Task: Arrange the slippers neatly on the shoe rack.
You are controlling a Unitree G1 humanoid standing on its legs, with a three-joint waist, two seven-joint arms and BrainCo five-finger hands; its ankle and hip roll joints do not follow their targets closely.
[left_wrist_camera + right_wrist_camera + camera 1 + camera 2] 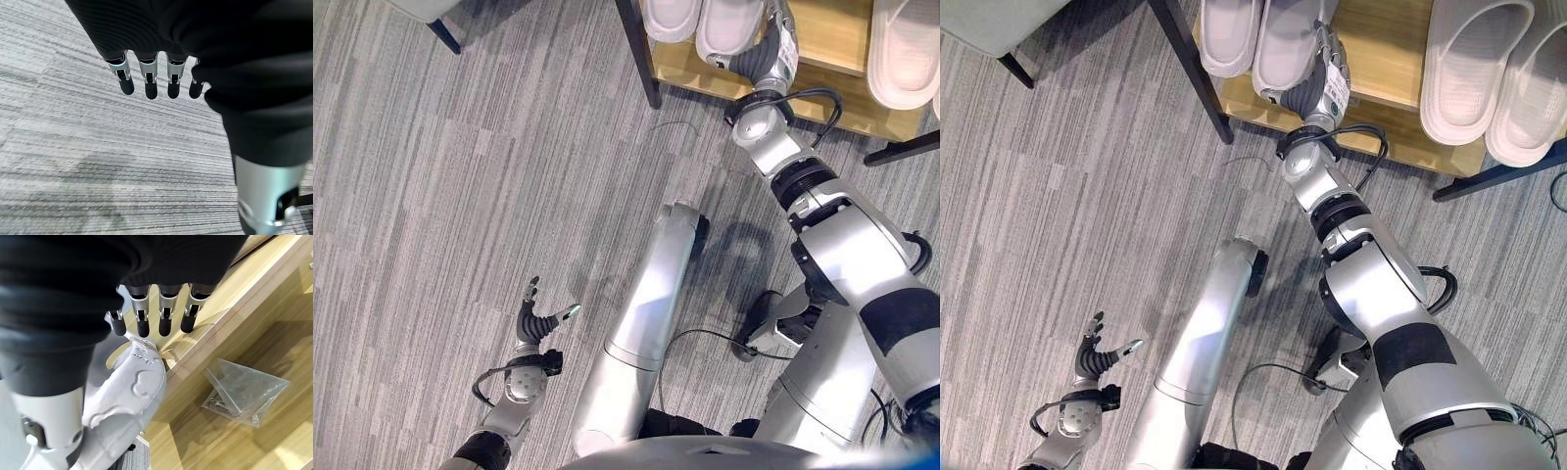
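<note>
Slipper point(1285, 44) on shoe rack point(1386, 117) – right hand point(1317, 83) beside it, fingers straight

On the wooden shoe rack point(822, 44), the right hand point(766, 54) rests against a white slipper point(729, 27), with a second white slipper point(671, 18) just beside it. Further along the rack lie two more white slippers point(904, 54). Well away from the rack, the left hand point(540, 318) hangs spread over grey carpet point(460, 196).

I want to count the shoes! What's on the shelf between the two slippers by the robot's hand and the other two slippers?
Bare wooden shelf, seen in the right eye view, separates the left pair from the right pair.
</note>
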